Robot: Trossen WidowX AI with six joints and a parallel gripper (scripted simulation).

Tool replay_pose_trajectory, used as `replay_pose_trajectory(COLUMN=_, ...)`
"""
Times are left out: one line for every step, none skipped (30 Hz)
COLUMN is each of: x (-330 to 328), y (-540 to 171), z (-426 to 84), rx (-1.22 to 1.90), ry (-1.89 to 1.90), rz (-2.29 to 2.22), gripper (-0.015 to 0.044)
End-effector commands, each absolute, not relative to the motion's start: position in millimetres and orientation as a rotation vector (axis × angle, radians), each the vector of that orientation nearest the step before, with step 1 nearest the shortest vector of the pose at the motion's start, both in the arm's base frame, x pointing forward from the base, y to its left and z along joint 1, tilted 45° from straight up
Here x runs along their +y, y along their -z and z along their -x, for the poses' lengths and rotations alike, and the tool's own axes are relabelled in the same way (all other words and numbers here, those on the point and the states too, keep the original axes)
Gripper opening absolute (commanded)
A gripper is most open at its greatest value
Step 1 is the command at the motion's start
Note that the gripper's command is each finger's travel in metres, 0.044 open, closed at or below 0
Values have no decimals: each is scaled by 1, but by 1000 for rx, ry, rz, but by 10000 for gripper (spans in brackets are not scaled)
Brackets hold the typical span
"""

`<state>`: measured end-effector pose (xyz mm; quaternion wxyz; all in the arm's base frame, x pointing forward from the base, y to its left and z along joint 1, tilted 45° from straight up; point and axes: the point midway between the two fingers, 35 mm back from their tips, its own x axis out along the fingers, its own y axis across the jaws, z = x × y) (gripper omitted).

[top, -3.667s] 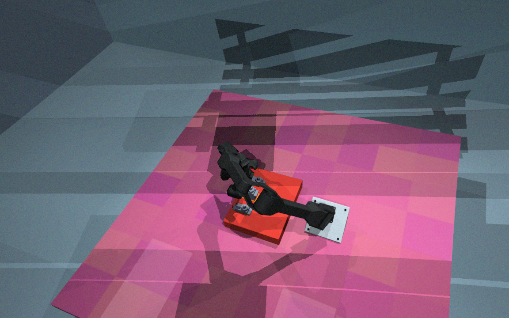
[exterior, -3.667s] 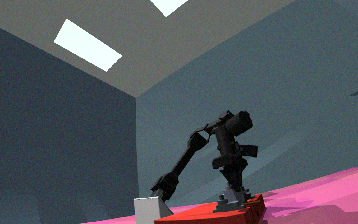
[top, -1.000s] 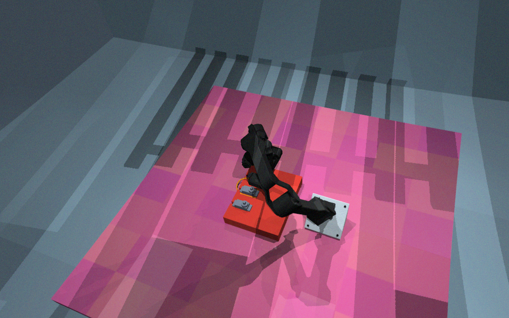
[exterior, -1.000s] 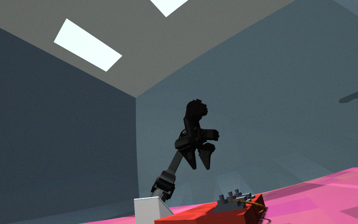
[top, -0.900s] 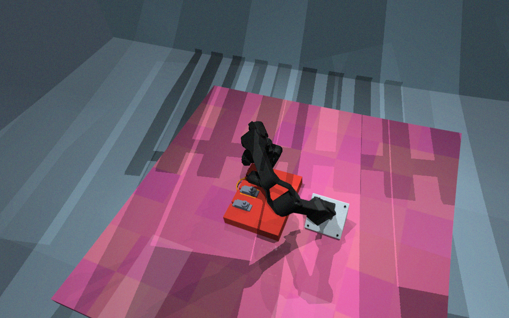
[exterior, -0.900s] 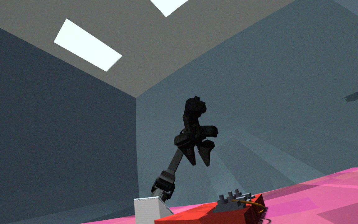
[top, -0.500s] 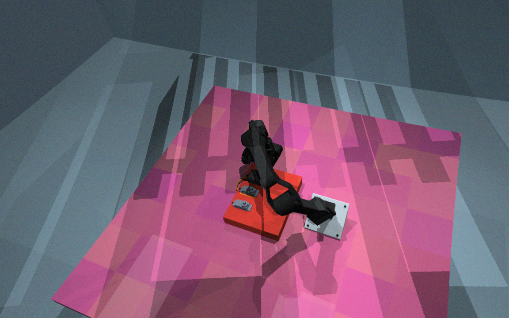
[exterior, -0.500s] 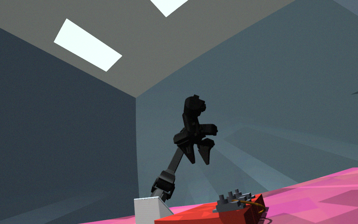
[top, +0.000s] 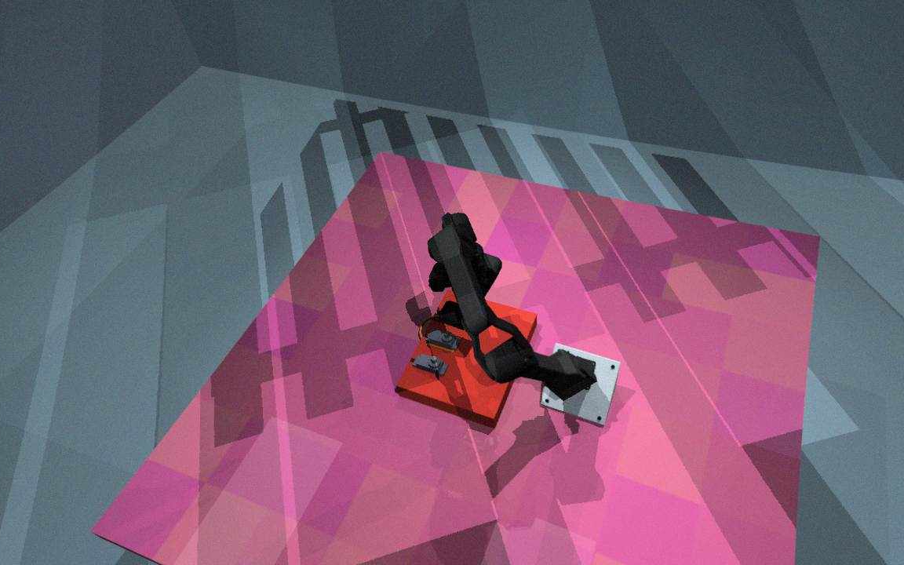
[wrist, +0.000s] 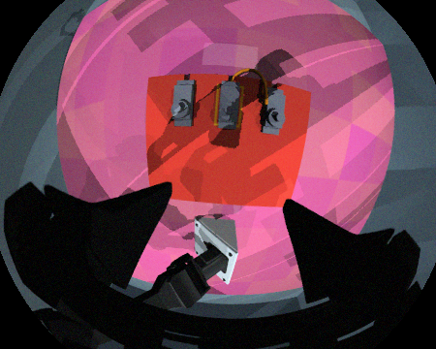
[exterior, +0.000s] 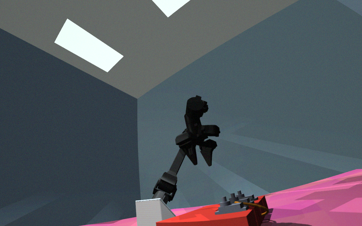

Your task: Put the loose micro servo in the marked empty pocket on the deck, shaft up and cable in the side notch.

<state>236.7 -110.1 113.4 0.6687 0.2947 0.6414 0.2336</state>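
Observation:
The loose micro servo [wrist: 229, 104] [top: 442, 340] is grey and sits in the yellow-outlined pocket [wrist: 217, 109] on the red deck [wrist: 266, 186] [top: 479, 400] [exterior: 199, 215], between two other servos. It looks level, with its shaft up; I cannot tell if both ears touch the deck. Its orange cable [wrist: 251, 70] [exterior: 255, 204] leaves the end near the deck's far edge and arches back toward the right-hand servo; its seating in the notch is too small to judge. My gripper [wrist: 230, 197] [exterior: 203, 164] is open and empty, high above the deck and apart from the servo.
One servo [wrist: 183, 104] sits left of the outlined pocket and another servo [wrist: 274, 113] sits right of it in the wrist view. The arm stands on a pale base plate [top: 599, 400] [exterior: 148, 213] beside the deck, on a pink table [top: 652, 351].

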Motion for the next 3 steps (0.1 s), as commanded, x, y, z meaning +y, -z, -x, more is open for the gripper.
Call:
replay_pose_trajectory(x=-110, y=-113, z=-236, rx=1453, ry=-523, rz=-667, gripper=440)
replay_pose_trajectory(x=-110, y=-113, z=-236, rx=1453, ry=-523, rz=-667, gripper=440)
replay_pose_trajectory(x=-110, y=-113, z=-236, rx=1453, ry=-523, rz=-667, gripper=440)
